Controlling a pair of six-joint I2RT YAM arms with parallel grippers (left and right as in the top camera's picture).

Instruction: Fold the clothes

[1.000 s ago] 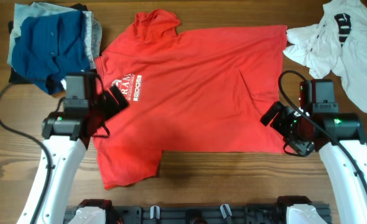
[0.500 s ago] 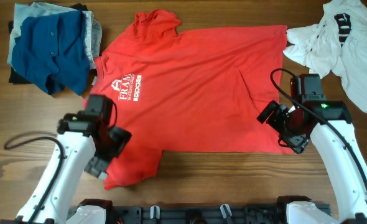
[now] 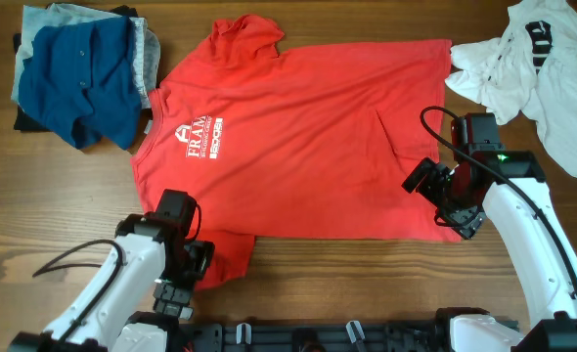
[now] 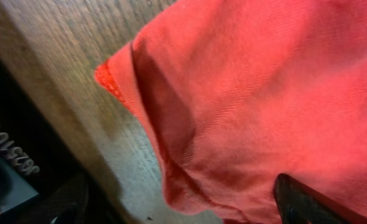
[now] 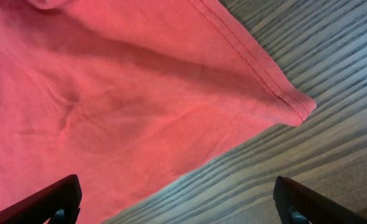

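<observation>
As both arms bend over red T-shirt (image 3: 298, 137), fingers (image 5: 53, 202) spread

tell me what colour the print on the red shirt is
White lettering on the red T-shirt; it shows best in the overhead view.

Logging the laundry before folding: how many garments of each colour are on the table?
Red T-shirt: 1
White garment: 1
Blue garment: 1
Grey garment, partly hidden: 1
Black garment, mostly hidden: 1
Total: 5 that show
</observation>
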